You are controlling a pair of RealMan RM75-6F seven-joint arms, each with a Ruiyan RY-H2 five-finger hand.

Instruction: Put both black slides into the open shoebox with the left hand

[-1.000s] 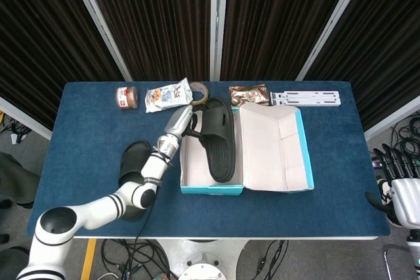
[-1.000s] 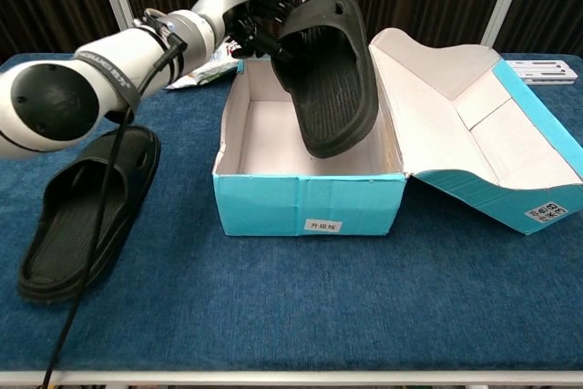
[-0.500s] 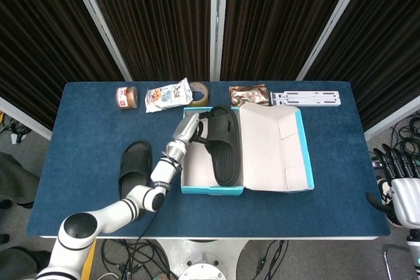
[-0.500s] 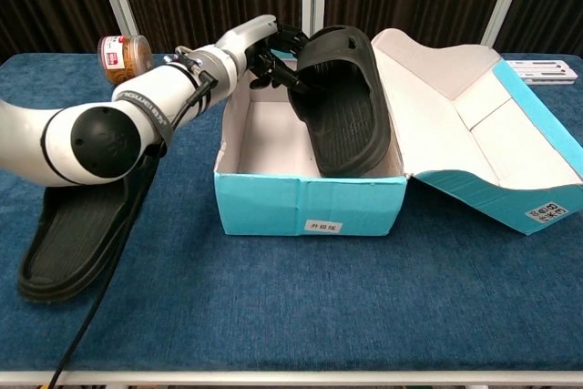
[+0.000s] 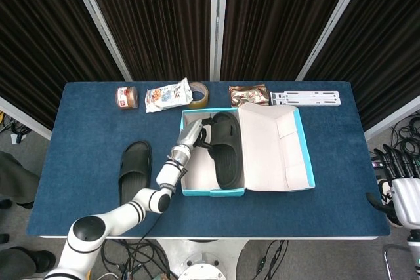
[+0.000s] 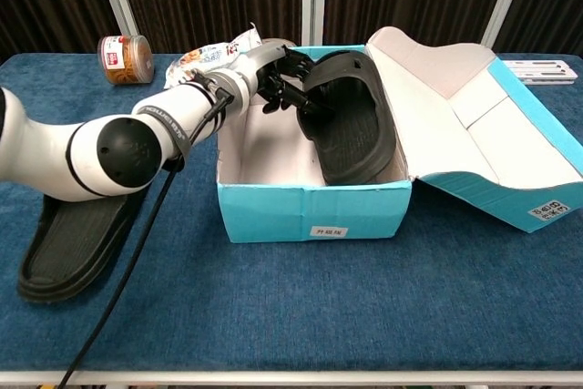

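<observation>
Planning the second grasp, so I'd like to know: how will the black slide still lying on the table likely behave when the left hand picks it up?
The slide on the table looks like thick moulded foam, so probably light and fairly stiff. Its twin in the shoebox, gripped by the left hand at one end, shows no sag. It lies flat on its sole, so it is unlikely to roll, and may slide if pushed.

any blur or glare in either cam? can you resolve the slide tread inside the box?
Head view: sharp, even light, no glare; the slide in the shoebox reads as black, tread lines faintly visible. Chest view: sharp, ribbed footbed visible; left hand dark against the slide; soft shadow on the box floor.
</observation>
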